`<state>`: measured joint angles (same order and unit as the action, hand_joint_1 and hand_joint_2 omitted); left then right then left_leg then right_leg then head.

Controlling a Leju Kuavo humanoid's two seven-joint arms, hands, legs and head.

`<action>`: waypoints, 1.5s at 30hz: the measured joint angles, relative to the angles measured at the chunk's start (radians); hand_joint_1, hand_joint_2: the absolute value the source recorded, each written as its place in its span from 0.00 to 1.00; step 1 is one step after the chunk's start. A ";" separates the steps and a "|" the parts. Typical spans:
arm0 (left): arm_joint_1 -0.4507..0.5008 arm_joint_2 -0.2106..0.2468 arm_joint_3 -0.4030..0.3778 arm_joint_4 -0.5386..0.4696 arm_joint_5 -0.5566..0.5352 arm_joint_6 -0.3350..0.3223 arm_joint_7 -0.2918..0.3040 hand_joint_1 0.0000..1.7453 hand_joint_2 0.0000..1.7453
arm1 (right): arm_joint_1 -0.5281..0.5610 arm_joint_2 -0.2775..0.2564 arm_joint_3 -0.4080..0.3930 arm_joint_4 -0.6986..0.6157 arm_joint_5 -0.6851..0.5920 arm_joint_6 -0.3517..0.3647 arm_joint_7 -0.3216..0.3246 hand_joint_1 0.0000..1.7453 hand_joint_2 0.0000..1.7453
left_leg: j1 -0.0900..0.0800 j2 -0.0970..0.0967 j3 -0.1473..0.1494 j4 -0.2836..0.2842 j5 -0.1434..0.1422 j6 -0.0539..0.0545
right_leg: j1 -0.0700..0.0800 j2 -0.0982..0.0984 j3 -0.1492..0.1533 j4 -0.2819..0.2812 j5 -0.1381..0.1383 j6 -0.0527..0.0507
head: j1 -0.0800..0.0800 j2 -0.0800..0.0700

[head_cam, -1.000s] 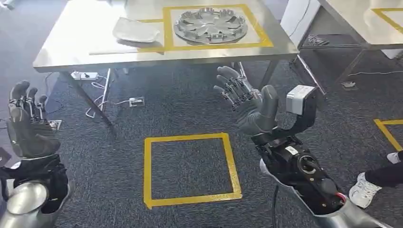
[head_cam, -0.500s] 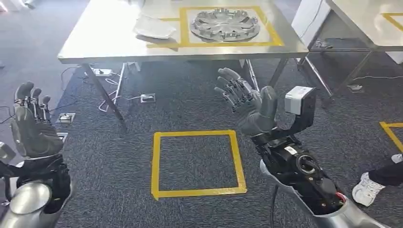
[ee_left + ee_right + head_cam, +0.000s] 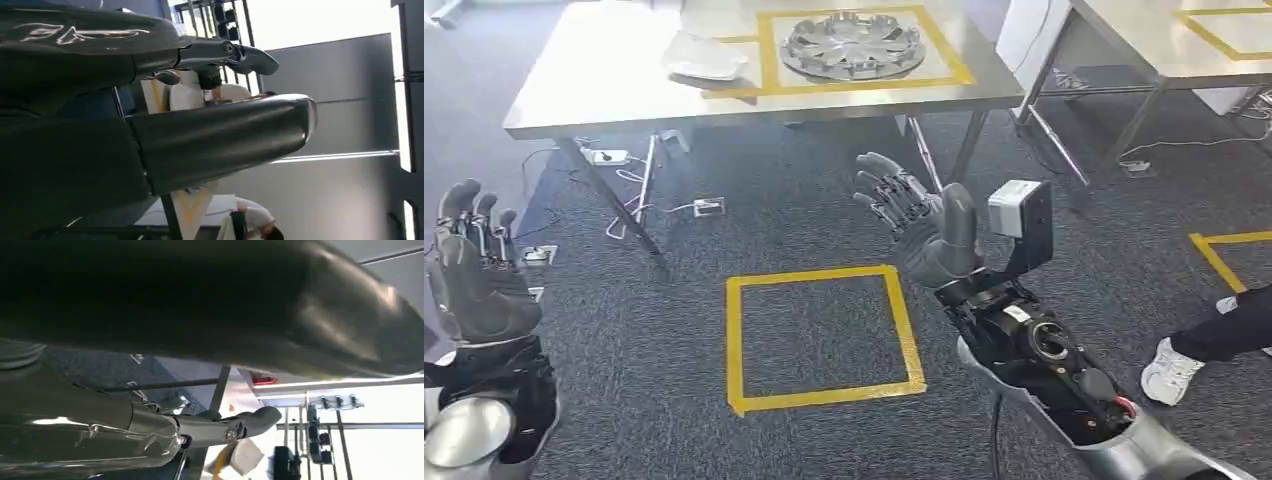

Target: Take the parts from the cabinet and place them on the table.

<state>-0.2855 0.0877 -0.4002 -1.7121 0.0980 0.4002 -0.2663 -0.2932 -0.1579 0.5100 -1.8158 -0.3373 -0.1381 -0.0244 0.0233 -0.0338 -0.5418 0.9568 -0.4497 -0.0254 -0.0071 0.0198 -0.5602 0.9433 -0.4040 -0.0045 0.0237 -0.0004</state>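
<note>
A round silver wheel cover (image 3: 852,45) lies inside a yellow tape frame on the steel table (image 3: 604,85) ahead. A pale grey curved part (image 3: 702,58) rests just left of that frame. My left hand (image 3: 472,275) is raised at the lower left, fingers apart and empty. My right hand (image 3: 916,220) is raised in the middle, palm up, fingers spread, holding nothing. In the wrist views the left hand (image 3: 150,130) and the right hand (image 3: 200,315) show thick thumbs and straight fingers with nothing between them.
A yellow tape square (image 3: 819,335) marks the dark carpet in front of me. A second steel table (image 3: 1194,40) stands at the right. Cables and a power strip (image 3: 606,157) lie under the near table. A person's white shoe (image 3: 1169,370) is at the lower right.
The whole picture has shifted, first right and then back left, so the camera has moved. Both hands stay raised and empty.
</note>
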 joint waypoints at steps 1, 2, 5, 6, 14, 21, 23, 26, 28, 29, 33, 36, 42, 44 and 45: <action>0.001 -0.001 0.000 -0.002 -0.001 -0.003 -0.001 0.00 0.00 | -0.003 0.000 0.000 0.002 0.000 -0.001 0.000 0.00 0.00 | -0.004 0.003 -0.002 -0.005 0.005 0.010 | 0.003 0.008 -0.009 0.008 0.001 0.007 | 0.003 0.000; 0.001 -0.001 0.000 -0.002 -0.001 -0.005 -0.002 0.00 0.00 | -0.004 0.000 0.002 0.003 0.000 0.000 -0.003 0.00 0.00 | -0.005 0.009 -0.005 -0.003 0.005 0.015 | 0.001 0.011 -0.012 0.006 0.006 0.014 | 0.008 0.000; 0.000 -0.002 0.000 -0.002 -0.006 -0.006 -0.014 0.00 0.00 | -0.002 0.000 0.005 0.013 0.000 0.003 -0.008 0.00 0.00 | -0.006 0.025 -0.006 -0.013 0.019 0.042 | -0.007 0.014 -0.020 0.011 0.004 0.030 | 0.006 0.000; 0.000 -0.003 0.000 -0.002 -0.006 -0.006 -0.015 0.00 0.00 | -0.002 0.000 0.005 0.016 0.000 0.003 -0.011 0.00 0.00 | -0.007 0.029 -0.006 -0.014 0.022 0.046 | -0.005 0.000 -0.035 0.040 -0.024 0.033 | 0.012 0.000; 0.012 -0.003 0.000 -0.002 -0.010 -0.006 -0.017 0.00 0.00 | 0.000 0.001 0.013 0.042 -0.003 0.015 -0.025 0.00 0.00 | -0.010 0.070 -0.013 -0.009 0.025 0.051 | -0.007 -0.033 -0.015 0.103 -0.037 0.038 | 0.049 0.000; 0.019 -0.003 0.001 -0.010 -0.014 0.005 -0.018 0.00 0.00 | -0.001 0.001 0.017 0.051 -0.005 0.026 -0.040 0.00 0.00 | -0.013 0.082 -0.028 0.015 0.010 0.014 | 0.001 -0.037 0.026 0.004 -0.028 -0.001 | 0.039 0.000; 0.020 -0.004 0.001 -0.011 -0.017 0.006 -0.019 0.00 0.00 | -0.003 0.001 0.017 0.052 -0.005 0.027 -0.040 0.00 0.00 | -0.014 0.047 -0.094 0.155 -0.070 0.009 | 0.000 -0.024 0.019 0.004 -0.023 -0.009 | 0.024 0.000; 0.023 -0.003 0.001 -0.011 -0.017 0.011 -0.025 0.00 0.00 | 0.004 0.002 0.018 0.056 -0.012 0.032 -0.041 0.00 0.00 | -0.014 0.040 -0.190 0.343 -0.125 0.009 | 0.003 -0.002 0.011 0.005 -0.018 -0.015 | 0.009 0.000; 0.024 -0.003 0.001 -0.011 -0.017 0.011 -0.030 0.00 0.00 | 0.006 0.002 0.019 0.059 -0.017 0.036 -0.042 0.00 0.00 | -0.014 0.038 -0.143 0.244 -0.056 0.016 | 0.004 0.016 0.011 0.005 -0.017 -0.014 | 0.004 0.000; 0.023 -0.003 0.001 -0.011 -0.017 0.011 -0.032 0.00 0.00 | 0.005 0.002 0.019 0.059 -0.017 0.039 -0.043 0.00 0.00 | -0.014 0.030 -0.089 0.136 -0.004 0.023 | 0.004 0.026 0.012 0.006 -0.016 -0.013 | 0.002 0.000; 0.025 -0.004 0.001 -0.012 -0.018 0.011 -0.033 0.00 0.00 | 0.002 0.002 0.022 0.059 -0.021 0.039 -0.045 0.00 0.00 | -0.018 -0.009 -0.026 -0.004 0.029 0.032 | 0.004 0.053 0.000 0.009 -0.012 0.002 | 0.003 0.000; 0.024 -0.005 0.001 -0.014 -0.018 0.011 -0.033 0.00 0.00 | 0.002 0.001 0.023 0.059 -0.022 0.039 -0.045 0.00 0.00 | -0.008 0.016 -0.020 -0.019 0.039 0.046 | 0.001 0.049 -0.006 0.017 -0.020 0.018 | 0.002 0.000; 0.035 -0.006 0.001 -0.014 -0.027 0.011 -0.026 0.00 0.00 | 0.001 0.002 0.027 0.062 -0.023 0.037 -0.043 0.00 0.00 | -0.008 0.062 -0.020 -0.020 0.038 0.051 | -0.008 -0.011 -0.147 0.335 -0.153 0.041 | 0.031 0.000; 0.036 -0.006 0.001 -0.014 -0.028 0.010 -0.025 0.00 0.00 | 0.000 0.002 0.027 0.062 -0.023 0.035 -0.043 0.00 0.00 | -0.005 0.073 -0.017 -0.019 0.036 0.047 | -0.013 -0.022 -0.070 0.183 -0.070 0.045 | 0.037 0.000; 0.035 -0.006 0.001 -0.015 -0.028 0.010 -0.025 0.00 0.00 | -0.001 0.002 0.027 0.062 -0.023 0.035 -0.043 0.00 0.00 | -0.004 0.079 -0.014 -0.017 0.033 0.042 | -0.014 -0.042 -0.016 0.080 -0.026 0.044 | 0.042 0.000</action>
<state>-0.2500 0.0816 -0.3994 -1.7269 0.0702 0.4101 -0.2911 -0.2940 -0.1564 0.5371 -1.7536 -0.3601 -0.1026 -0.0671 0.0192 0.0454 -0.5554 0.9395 -0.4168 0.0169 -0.0206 -0.0219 -0.5766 1.0230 -0.4297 0.0398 0.0660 0.0000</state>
